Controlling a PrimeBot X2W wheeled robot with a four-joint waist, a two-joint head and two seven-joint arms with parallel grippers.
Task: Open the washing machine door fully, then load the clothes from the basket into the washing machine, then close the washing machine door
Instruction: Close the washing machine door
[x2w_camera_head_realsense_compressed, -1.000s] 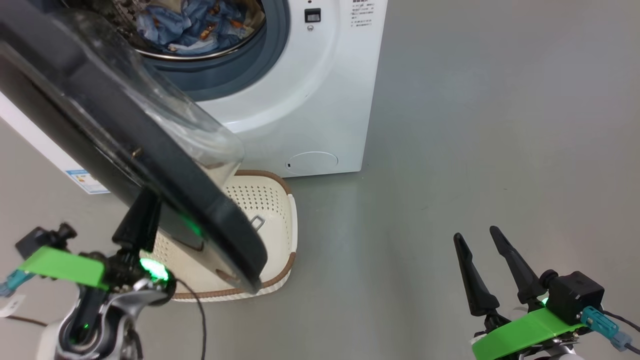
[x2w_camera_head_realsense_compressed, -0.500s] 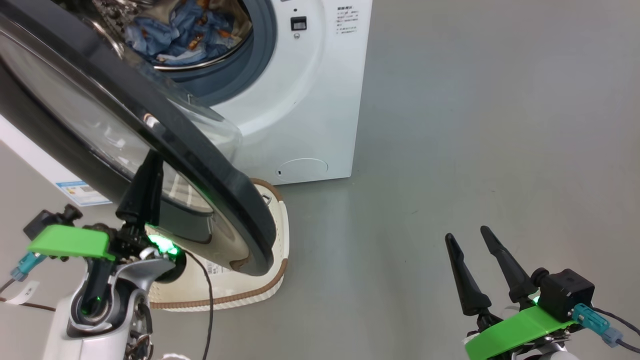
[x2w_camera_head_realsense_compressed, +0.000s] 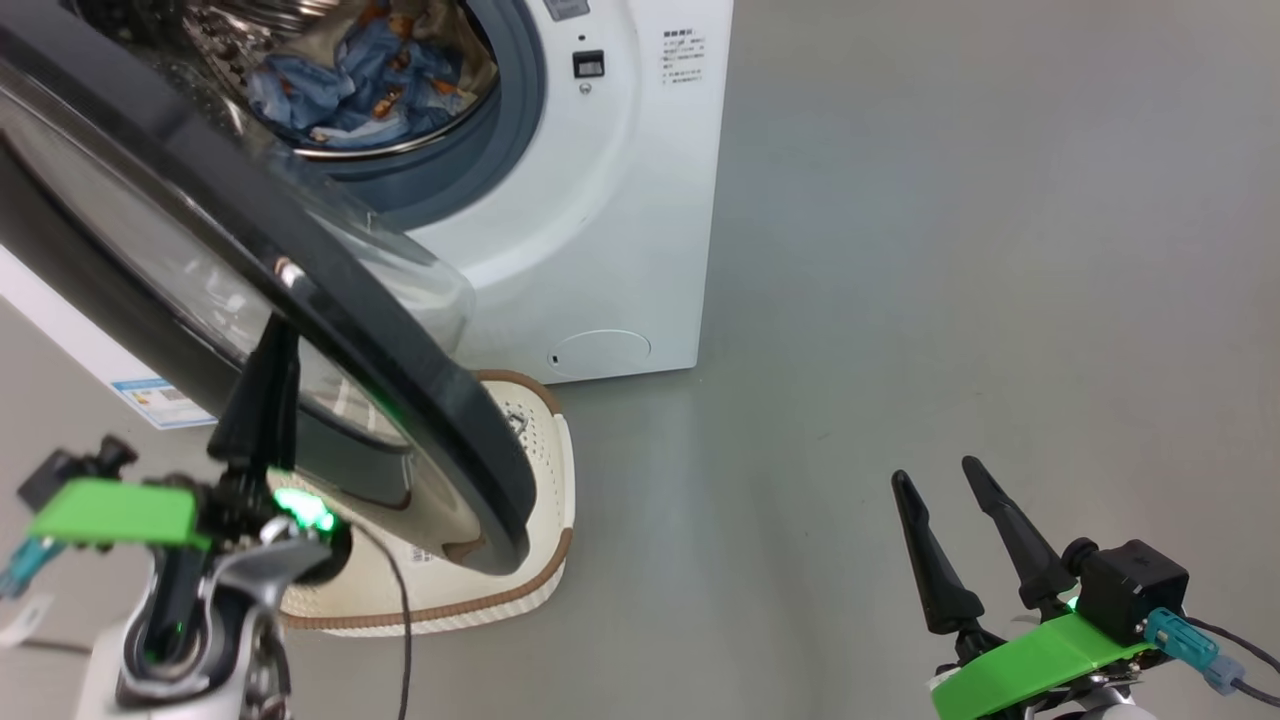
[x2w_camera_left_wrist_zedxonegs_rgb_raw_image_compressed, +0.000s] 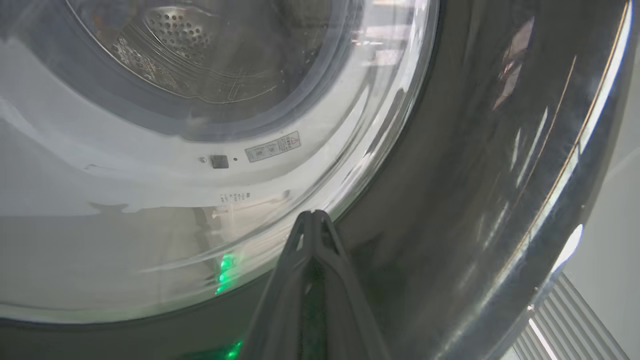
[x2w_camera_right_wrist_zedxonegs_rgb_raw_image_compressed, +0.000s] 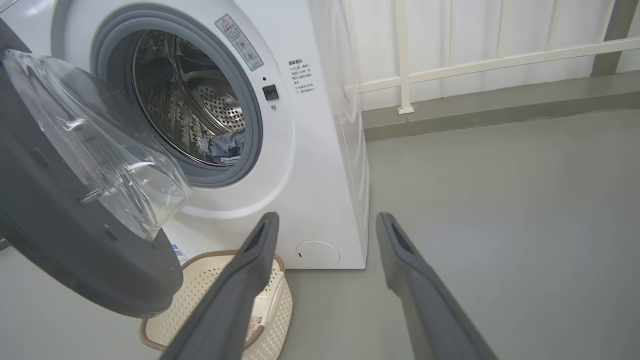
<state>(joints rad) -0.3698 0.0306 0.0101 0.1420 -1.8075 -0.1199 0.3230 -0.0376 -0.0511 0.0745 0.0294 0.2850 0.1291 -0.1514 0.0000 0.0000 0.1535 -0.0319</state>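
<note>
The white washing machine (x2w_camera_head_realsense_compressed: 610, 200) stands with its glossy black door (x2w_camera_head_realsense_compressed: 420, 420) half swung, the clear glass bowl facing the drum. Light-blue printed clothes (x2w_camera_head_realsense_compressed: 360, 80) lie inside the steel drum and also show in the right wrist view (x2w_camera_right_wrist_zedxonegs_rgb_raw_image_compressed: 225, 144). The cream basket (x2w_camera_head_realsense_compressed: 535, 520) sits on the floor below the door, partly hidden by it, and what shows of its inside holds no fabric. My left gripper (x2w_camera_head_realsense_compressed: 275, 335) is shut, its joined fingertips (x2w_camera_left_wrist_zedxonegs_rgb_raw_image_compressed: 312, 216) against the door's outer face. My right gripper (x2w_camera_head_realsense_compressed: 935, 475) hangs open over bare floor at the lower right, holding nothing.
Grey floor stretches to the right of the machine. In the right wrist view a white railing (x2w_camera_right_wrist_zedxonegs_rgb_raw_image_compressed: 450, 65) and a low grey ledge run behind the washing machine (x2w_camera_right_wrist_zedxonegs_rgb_raw_image_compressed: 320, 150), with the door (x2w_camera_right_wrist_zedxonegs_rgb_raw_image_compressed: 75, 250) hanging over the basket (x2w_camera_right_wrist_zedxonegs_rgb_raw_image_compressed: 200, 295).
The door has swung toward the machine, its outer glass face now turned to me, with my shut left gripper following behind it. The head view has shifted a little. The right gripper stays put.
</note>
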